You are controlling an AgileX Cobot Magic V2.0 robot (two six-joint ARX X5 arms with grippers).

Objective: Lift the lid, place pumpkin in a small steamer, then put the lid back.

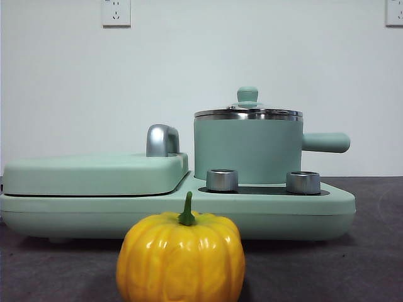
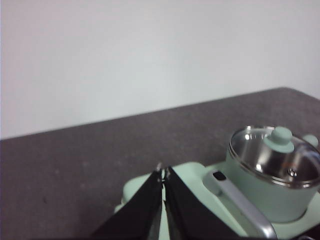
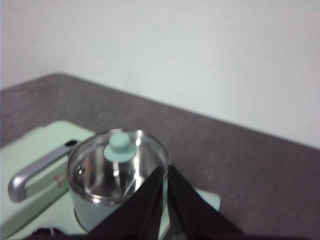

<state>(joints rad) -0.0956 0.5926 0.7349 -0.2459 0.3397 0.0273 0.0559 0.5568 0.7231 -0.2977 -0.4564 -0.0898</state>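
Observation:
The yellow-orange pumpkin (image 1: 181, 258) with a green stem sits on the dark table at the front. Behind it the small steamer (image 1: 247, 150) stands on the right side of the wide mint-green base (image 1: 315, 207), its stubby handle pointing right. The glass lid (image 1: 247, 111) with its mint knob rests on the pot; it also shows in the left wrist view (image 2: 277, 152) and the right wrist view (image 3: 119, 155). My left gripper (image 2: 163, 172) is shut and empty, above the base's left part. My right gripper (image 3: 164, 170) is shut and empty, above and beside the pot. Neither arm shows in the front view.
A flat mint-green rectangular cover (image 1: 94, 173) with a steel handle (image 1: 162, 139) lies on the base's left half. Two steel knobs (image 1: 221, 180) stand in front of the pot. A white wall is behind the table.

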